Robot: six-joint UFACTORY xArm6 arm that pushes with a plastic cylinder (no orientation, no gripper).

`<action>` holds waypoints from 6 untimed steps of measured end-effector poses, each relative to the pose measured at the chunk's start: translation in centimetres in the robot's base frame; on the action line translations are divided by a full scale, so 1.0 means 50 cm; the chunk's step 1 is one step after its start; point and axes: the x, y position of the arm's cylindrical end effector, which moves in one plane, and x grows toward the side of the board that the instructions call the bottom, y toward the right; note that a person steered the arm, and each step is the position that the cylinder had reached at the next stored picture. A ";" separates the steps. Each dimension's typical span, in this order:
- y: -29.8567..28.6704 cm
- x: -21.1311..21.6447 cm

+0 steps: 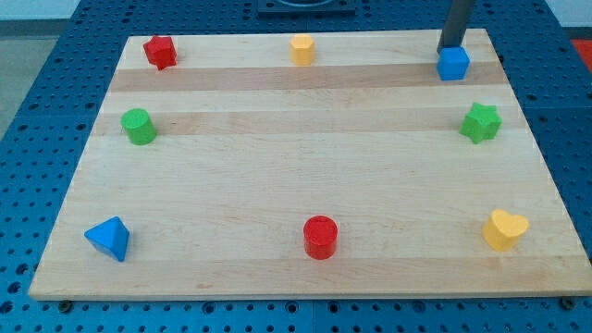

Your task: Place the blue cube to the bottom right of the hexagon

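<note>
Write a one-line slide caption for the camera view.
My tip sits just behind the blue cube at the wooden board's top right; yellow hexagon top centre.

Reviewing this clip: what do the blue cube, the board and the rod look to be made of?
Blue cube: likely plastic, matte, uniform saturated colour with soft edges. Board: wood, light and smooth, with visible grain and joined planks. My tip, just behind the cube toward the view's top: dark rod, material unclear, perhaps metal or plastic, dull finish.

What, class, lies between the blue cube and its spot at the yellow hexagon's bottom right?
Nothing visible. The blue cube and yellow hexagon share the board's top edge, bare wood between; my tip sits just behind the cube.
</note>
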 end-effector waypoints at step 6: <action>0.076 0.113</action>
